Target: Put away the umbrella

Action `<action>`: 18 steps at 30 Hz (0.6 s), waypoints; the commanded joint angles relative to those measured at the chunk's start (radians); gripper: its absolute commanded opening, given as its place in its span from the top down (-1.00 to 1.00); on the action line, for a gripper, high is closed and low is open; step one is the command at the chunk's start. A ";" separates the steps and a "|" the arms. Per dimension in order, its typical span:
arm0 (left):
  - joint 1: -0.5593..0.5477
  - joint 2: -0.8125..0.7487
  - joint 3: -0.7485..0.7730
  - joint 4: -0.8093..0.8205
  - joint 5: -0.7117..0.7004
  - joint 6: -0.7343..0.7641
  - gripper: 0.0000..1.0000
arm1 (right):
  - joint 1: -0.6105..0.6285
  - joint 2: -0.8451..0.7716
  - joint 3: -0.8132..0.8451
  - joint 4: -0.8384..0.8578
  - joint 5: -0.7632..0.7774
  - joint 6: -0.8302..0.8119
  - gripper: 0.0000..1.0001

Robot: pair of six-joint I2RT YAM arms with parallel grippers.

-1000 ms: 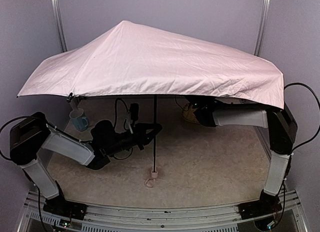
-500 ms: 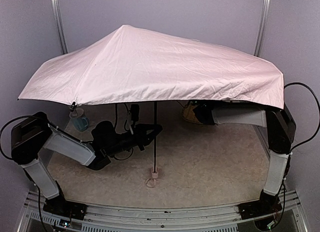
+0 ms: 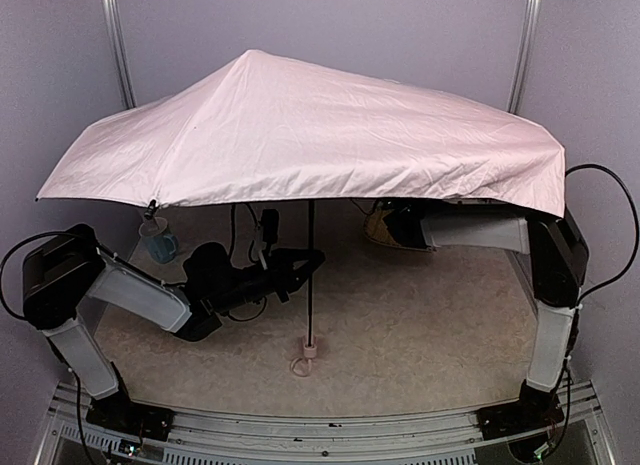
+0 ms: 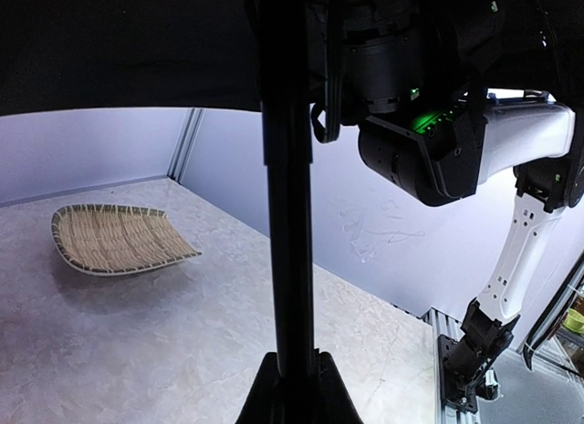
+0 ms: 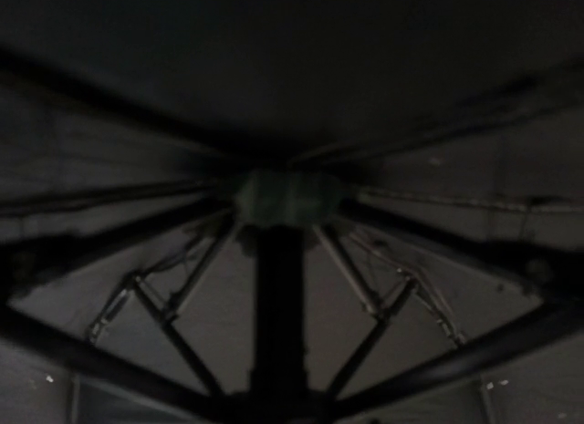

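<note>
The umbrella stands open and upright, its pale pink canopy (image 3: 320, 135) covering most of the table. Its thin dark shaft (image 3: 310, 295) runs down to the small pink handle (image 3: 308, 349), which rests on the table. My left gripper (image 3: 312, 259) is shut on the shaft at mid height; in the left wrist view the shaft (image 4: 287, 214) rises from between its fingers (image 4: 260, 397). My right gripper is hidden under the canopy in the top view. In its own dark wrist view it (image 5: 278, 401) is closing round the shaft just below the rib hub (image 5: 287, 198) and black lining (image 5: 292, 68).
A woven bamboo tray (image 4: 119, 237) lies at the back of the table, partly visible under the canopy edge (image 3: 383, 230). A teal mug (image 3: 160, 247) stands at the left. The right arm (image 3: 470, 230) reaches in under the canopy. Metal posts stand at both back corners.
The canopy's left edge has dropped slightly. The right arm has shifted slightly further under the canopy. The left gripper holds the shaft unchanged.
</note>
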 commanded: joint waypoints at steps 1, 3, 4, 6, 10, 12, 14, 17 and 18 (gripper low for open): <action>-0.008 -0.007 0.012 0.075 0.020 0.030 1.00 | -0.017 0.032 0.038 -0.005 0.003 0.012 0.46; -0.008 -0.008 0.012 0.076 0.020 0.030 1.00 | -0.017 0.034 0.043 -0.016 0.001 0.014 0.58; -0.008 -0.009 0.011 0.076 0.020 0.029 1.00 | -0.017 0.036 0.045 -0.021 -0.001 0.015 0.63; -0.007 -0.011 0.011 0.076 0.020 0.029 1.00 | -0.017 0.037 0.043 -0.022 -0.005 0.018 0.80; -0.008 -0.015 0.009 0.076 0.018 0.032 1.00 | -0.019 0.032 0.043 -0.041 0.001 0.012 1.00; -0.008 -0.017 0.008 0.076 0.013 0.034 1.00 | -0.019 0.028 0.039 -0.042 0.001 0.007 0.97; -0.008 -0.023 0.007 0.067 -0.007 0.034 1.00 | -0.019 0.012 0.013 -0.035 0.022 -0.004 0.33; -0.008 -0.032 0.014 0.016 -0.078 0.041 1.00 | -0.015 -0.036 -0.036 -0.083 0.102 -0.071 -0.14; -0.008 -0.036 0.021 -0.011 -0.090 0.057 1.00 | -0.010 -0.055 -0.043 -0.126 0.134 -0.121 -0.15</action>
